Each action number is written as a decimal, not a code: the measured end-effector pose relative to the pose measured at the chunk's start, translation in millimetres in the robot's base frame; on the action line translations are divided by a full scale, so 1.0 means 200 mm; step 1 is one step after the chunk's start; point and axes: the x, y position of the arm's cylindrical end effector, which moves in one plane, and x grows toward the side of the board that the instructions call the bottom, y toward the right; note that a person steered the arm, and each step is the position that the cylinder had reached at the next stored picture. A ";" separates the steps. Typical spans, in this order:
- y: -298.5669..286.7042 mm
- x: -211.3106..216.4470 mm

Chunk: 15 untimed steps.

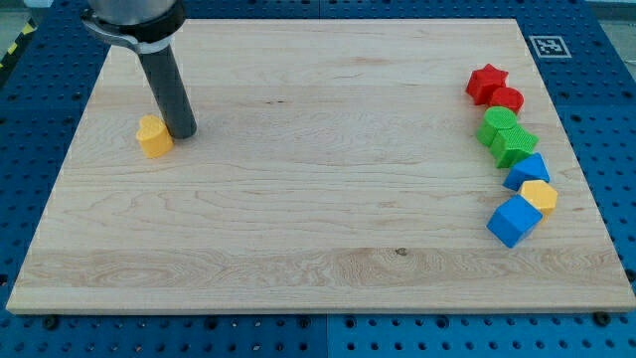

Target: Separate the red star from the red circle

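Nothing done yet, judging by the layout. Near the board's right edge, going near to far: blue cube, small yellow block, blue block, two green blocks, then red circle & red star, touching, towards the far right corner. The tip sits well apart, towards the far left corner, just beside a yellow block. No fingers on this rod, so no open/closed state to tell. Left: cross the board & push star off circle.

Yellow block at board's left; green, blue, yellow blocks clustered along right edge.
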 end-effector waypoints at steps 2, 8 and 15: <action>0.02 0.01; 2.29 -0.66; 1.76 -0.25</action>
